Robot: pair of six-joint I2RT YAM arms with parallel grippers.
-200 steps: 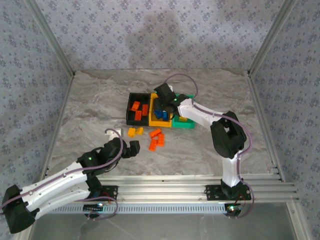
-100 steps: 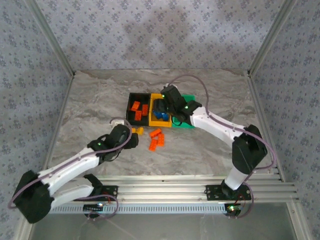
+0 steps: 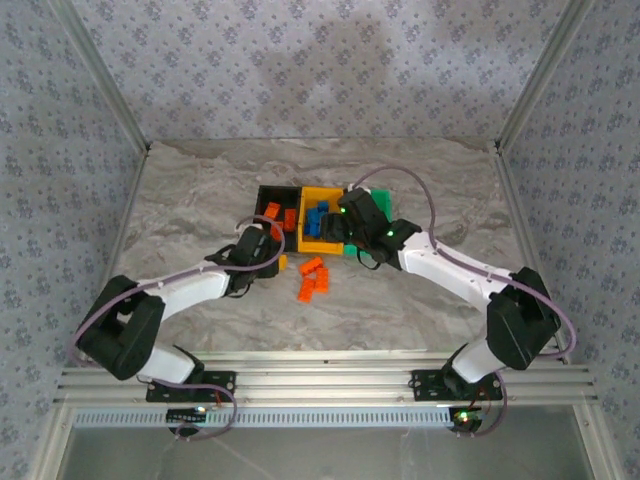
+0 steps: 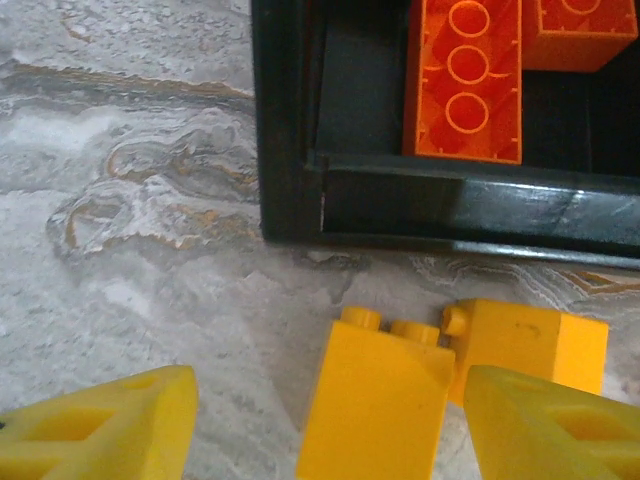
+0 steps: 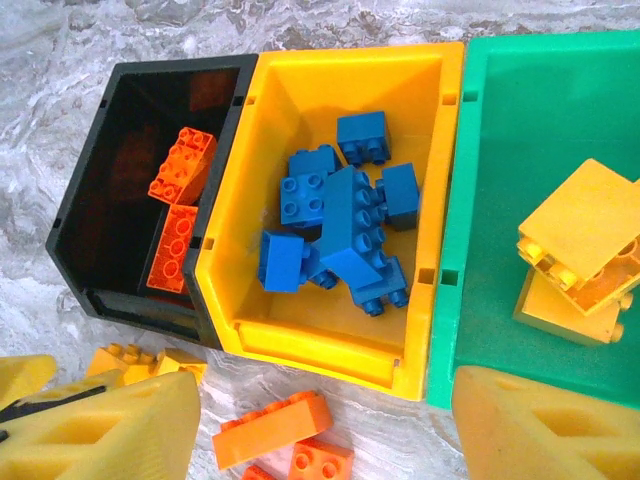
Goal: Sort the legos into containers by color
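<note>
Yellow-orange legos lie beside the black bin, one between the wide-spread fingers of the left gripper. Right of that bin hangs the right gripper, fingers wide, empty.

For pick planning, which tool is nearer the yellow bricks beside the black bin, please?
Left. The left tool brackets the yellow bricks; the right tool hovers by the yellow bin.

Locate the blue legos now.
In the right wrist view, the blue legos sit piled in the yellow-orange bin, the middle one, with the black bin on its left and the green bin on its right.
</note>
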